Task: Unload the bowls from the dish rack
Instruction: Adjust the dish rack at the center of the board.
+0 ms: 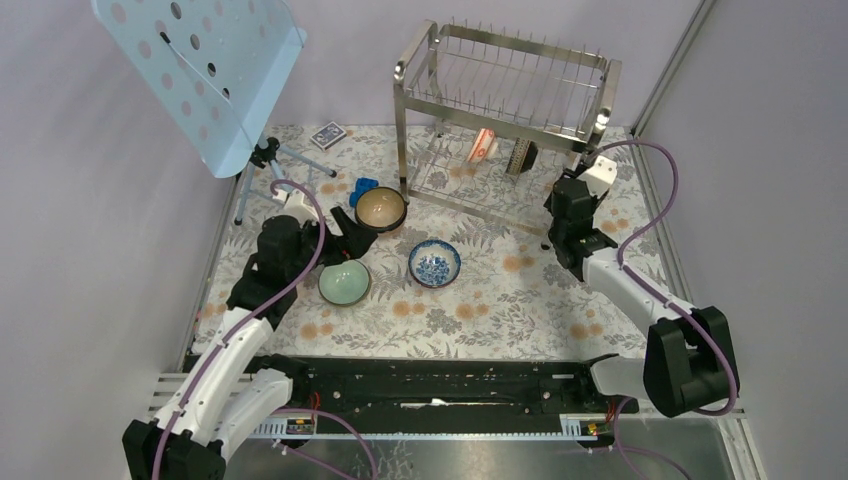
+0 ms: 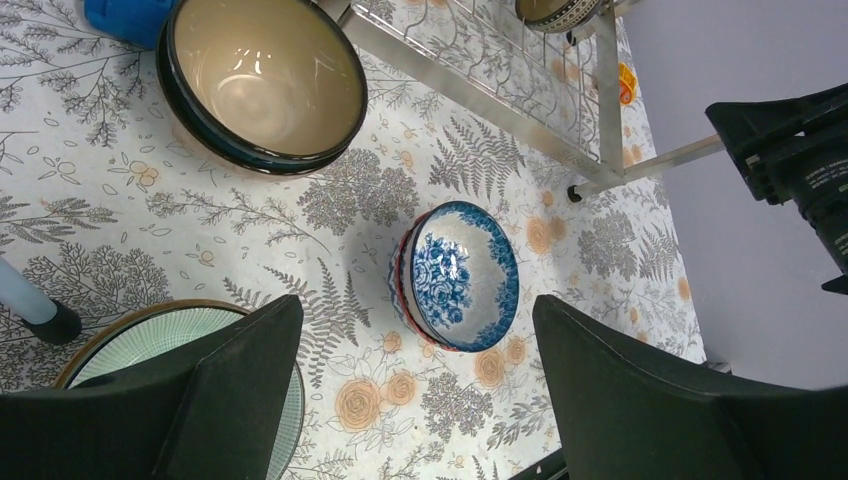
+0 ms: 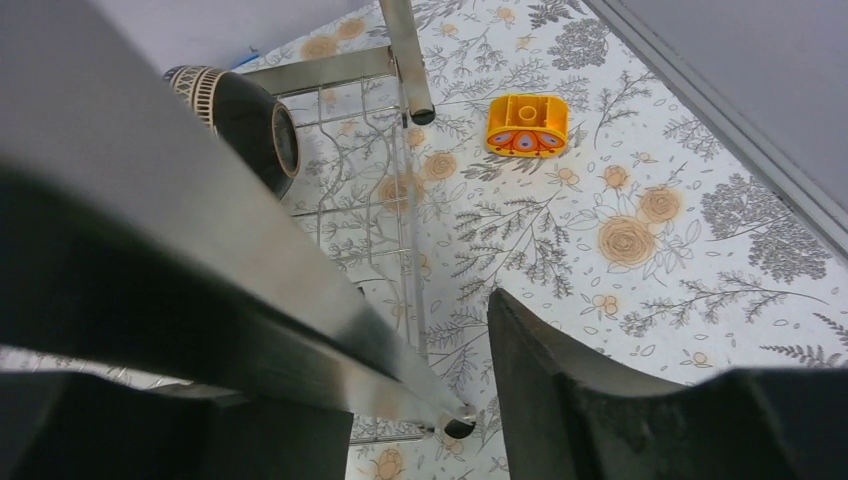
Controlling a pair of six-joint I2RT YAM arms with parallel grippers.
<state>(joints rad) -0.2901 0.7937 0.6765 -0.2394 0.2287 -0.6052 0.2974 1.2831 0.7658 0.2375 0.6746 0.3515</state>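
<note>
I am holding my right gripper (image 1: 565,190) just beside the right front leg of the dish rack (image 1: 500,110). Its two fingers are half apart and closing, and are gripping nothing. My left gripper (image 2: 418,320) is open too, and it is hanging empty over the flowery table (image 1: 520,300).

Several bowls are sitting on the table already, among them the brown bowl with the tan inside (image 1: 381,208), the pale green bowl (image 1: 344,282) and the blue-and-white bowl (image 1: 435,263). They are all lying close to my left arm.

Two bowls are waiting in the rack, on the low shelf. The dark bowl (image 3: 245,115) is standing on its edge near the right end. The orange-red bowl (image 1: 483,146) is standing on its edge too, a little more to the left.

My right arm is much nearer to them, so I am thinking this is its job. From my right gripper, the dark bowl is lying ahead and to the left, inside the rack. It is standing up thin, like a coin on its side. So I am thinking my fingers must go one on each side of its rim.

A shiny steel leg (image 3: 300,290) is crossing right in front of my right fingers. I am thinking I will close my fingers on it first. A small yellow block (image 3: 527,126) is lying on the table outside the rack, well away from the bowls.
</note>
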